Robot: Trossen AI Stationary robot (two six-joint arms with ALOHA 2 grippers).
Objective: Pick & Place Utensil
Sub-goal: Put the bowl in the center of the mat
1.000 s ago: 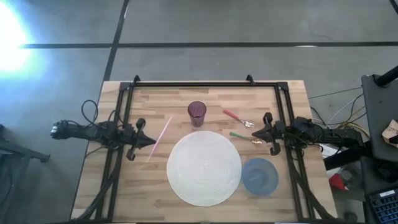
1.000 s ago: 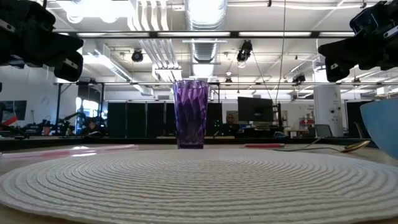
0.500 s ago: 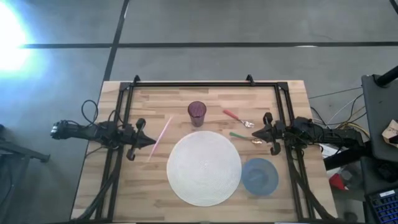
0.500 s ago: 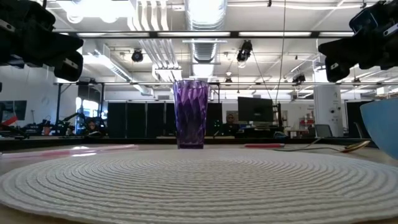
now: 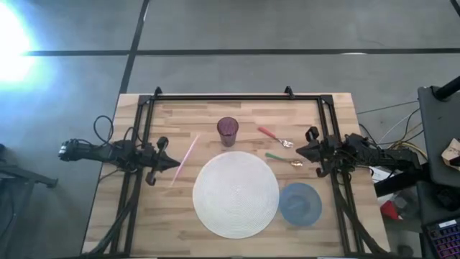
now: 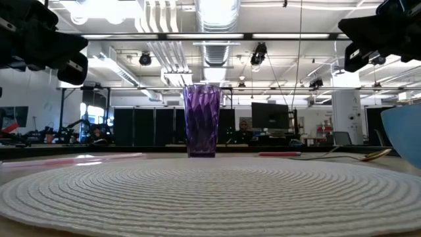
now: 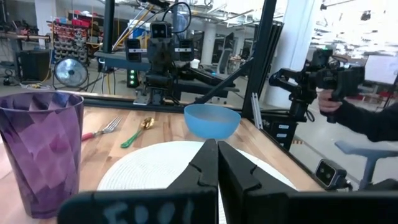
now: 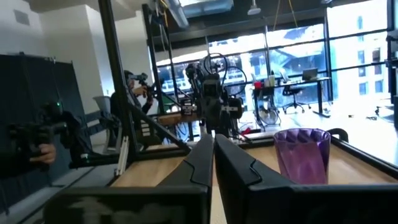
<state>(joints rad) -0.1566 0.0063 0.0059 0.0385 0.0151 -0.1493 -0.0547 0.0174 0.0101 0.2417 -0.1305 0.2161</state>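
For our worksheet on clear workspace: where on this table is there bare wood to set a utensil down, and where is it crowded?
Bare wood lies along the table's far edge, left of the purple cup, and in the near left corner beside the white placemat. It is crowded on the right: the red-handled fork, green-handled spoon, blue bowl and right gripper sit close together. The pink straw lies by the left gripper.

Overhead view evenly lit; strong white glare blooms at upper left corner on the floor [image 5: 14,43], washing out detail there. Table [image 5: 237,216] shows only soft, short shadows. Low view: bright ceiling strip lights [image 6: 217,13] overexposed, arms silhouetted dark against them; foreground placemat [image 6: 210,191] slightly soft. Right wrist view backlit by windows [image 8: 323,50], blown out. Left wrist view bright; near purple cup [image 7: 40,155] blurred.
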